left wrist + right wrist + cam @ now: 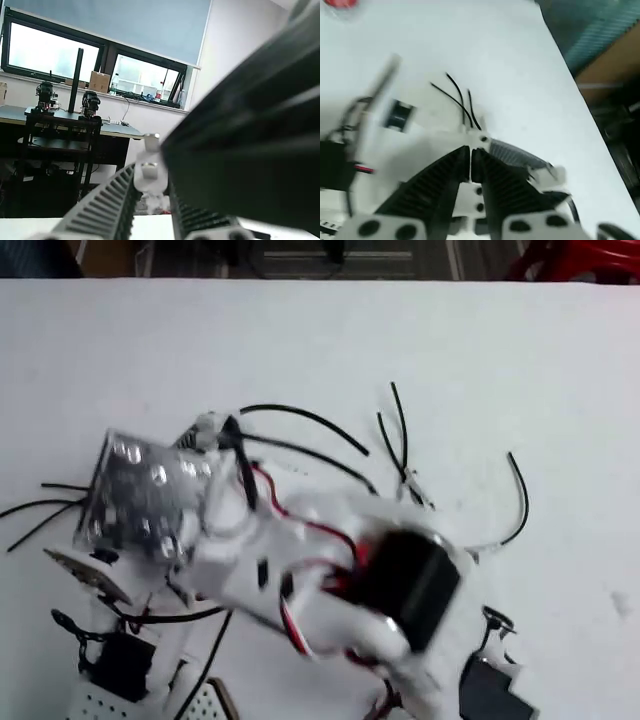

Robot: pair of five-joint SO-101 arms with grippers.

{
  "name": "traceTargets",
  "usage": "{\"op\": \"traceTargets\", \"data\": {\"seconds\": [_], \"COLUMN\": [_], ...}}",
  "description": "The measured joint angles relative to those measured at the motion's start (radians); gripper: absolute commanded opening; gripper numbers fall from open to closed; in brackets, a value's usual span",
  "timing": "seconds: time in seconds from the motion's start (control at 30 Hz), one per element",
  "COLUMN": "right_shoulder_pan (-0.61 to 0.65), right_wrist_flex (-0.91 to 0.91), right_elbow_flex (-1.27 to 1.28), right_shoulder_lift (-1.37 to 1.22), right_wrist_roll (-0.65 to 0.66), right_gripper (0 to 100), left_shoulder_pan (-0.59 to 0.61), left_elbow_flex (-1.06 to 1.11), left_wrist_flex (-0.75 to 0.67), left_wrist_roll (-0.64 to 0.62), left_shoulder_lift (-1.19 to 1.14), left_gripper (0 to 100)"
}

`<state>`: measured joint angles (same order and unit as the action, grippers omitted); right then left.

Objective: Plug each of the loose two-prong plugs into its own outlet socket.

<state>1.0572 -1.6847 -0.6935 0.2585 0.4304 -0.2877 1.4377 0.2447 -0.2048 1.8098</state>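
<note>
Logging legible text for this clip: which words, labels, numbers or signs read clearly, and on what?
None can be read.
Distant brown cardboard box: print, if any, too small.
Grey outlet block on the white table: blurred, no marking legible.
White plug in the left gripper: no marking seen.

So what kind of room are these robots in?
Probably a robotics lab or workshop. Beyond the white table with its loose black cables, the left wrist view shows a desk carrying two more small robot arms, set under big windows.
</note>
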Motion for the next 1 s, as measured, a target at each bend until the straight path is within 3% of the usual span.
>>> {"op": "traceTargets", "data": {"seconds": [0.43, 0.63, 1.0], "right_shoulder_pan": [-0.356, -0.499, -0.411], "right_wrist_flex": [0.373, 0.445, 0.310], "right_elbow_flex": [0.281, 0.328, 0.077], "right_shoulder_lift": [0.017, 0.012, 0.074], "right_wrist_roll": [0.112, 0.117, 0.117], "right_gripper": [1.9, 1.9, 1.9], "left_shoulder_pan": [-0.005, 0.000, 0.000], "left_elbow_flex": [0.003, 0.000, 0.002], "left_wrist_flex": [0.002, 0.000, 0.028], "left_wrist_roll": [-0.005, -0.005, -0.002], "left_shoulder_lift": [-0.003, 0.014, 0.002], "left_gripper": [2, 2, 2]}}
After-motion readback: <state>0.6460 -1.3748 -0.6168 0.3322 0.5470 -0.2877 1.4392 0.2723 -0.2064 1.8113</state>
